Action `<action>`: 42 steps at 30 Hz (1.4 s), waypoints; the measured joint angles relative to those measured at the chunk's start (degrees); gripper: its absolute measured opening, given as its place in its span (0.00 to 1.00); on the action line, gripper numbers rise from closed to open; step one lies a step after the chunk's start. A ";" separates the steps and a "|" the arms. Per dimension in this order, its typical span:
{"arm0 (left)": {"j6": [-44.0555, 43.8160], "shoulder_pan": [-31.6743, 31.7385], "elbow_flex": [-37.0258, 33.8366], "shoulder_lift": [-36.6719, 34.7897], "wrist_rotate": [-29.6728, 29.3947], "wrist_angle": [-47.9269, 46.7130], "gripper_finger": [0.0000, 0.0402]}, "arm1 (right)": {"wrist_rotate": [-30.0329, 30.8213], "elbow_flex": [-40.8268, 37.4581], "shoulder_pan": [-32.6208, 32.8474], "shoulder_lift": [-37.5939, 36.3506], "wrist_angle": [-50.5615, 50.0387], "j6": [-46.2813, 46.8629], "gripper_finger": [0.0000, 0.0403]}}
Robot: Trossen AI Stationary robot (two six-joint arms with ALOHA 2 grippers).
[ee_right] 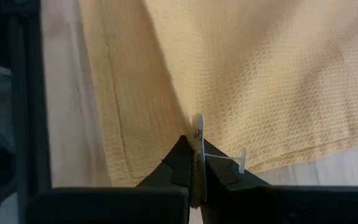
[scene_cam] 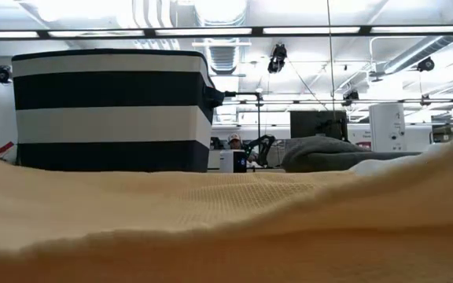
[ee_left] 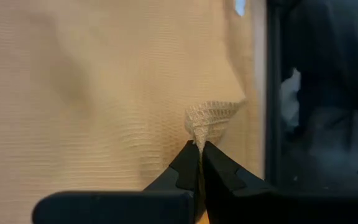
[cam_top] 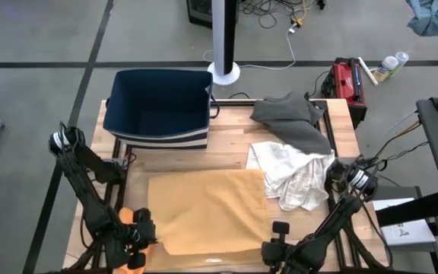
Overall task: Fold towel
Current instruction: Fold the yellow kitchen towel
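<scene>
Tan towel, soft, limp and light, is pinched at its near corners by left gripper and right gripper, both clenched.

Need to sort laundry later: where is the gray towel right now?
In the high view the gray towel lies crumpled at the table's far right, beside the striped bin and touching the white cloth just nearer the arms.

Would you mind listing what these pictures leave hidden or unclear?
- Striped bin: floor shadowed in the high view; low view shows only its wall.
- White cloth: the gray cloth overlaps its far edge.
- Tan towel: its near edge fills the low view, hiding the tabletop.
- Left hand and right hand: each shut on a towel pinch, hiding the fabric clamped.
</scene>
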 joint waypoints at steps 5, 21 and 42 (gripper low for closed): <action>-0.09 -0.38 -0.07 3.24 0.73 1.71 0.00 | 1.56 0.00 0.05 -0.52 0.38 -0.02 0.01; 1.12 -0.42 -0.09 6.16 2.74 3.56 0.00 | -0.87 -0.04 0.30 -3.52 3.33 -1.27 0.01; 4.70 -2.63 -0.21 0.66 0.62 9.10 0.00 | -3.87 -0.74 0.42 -0.22 3.60 0.00 0.01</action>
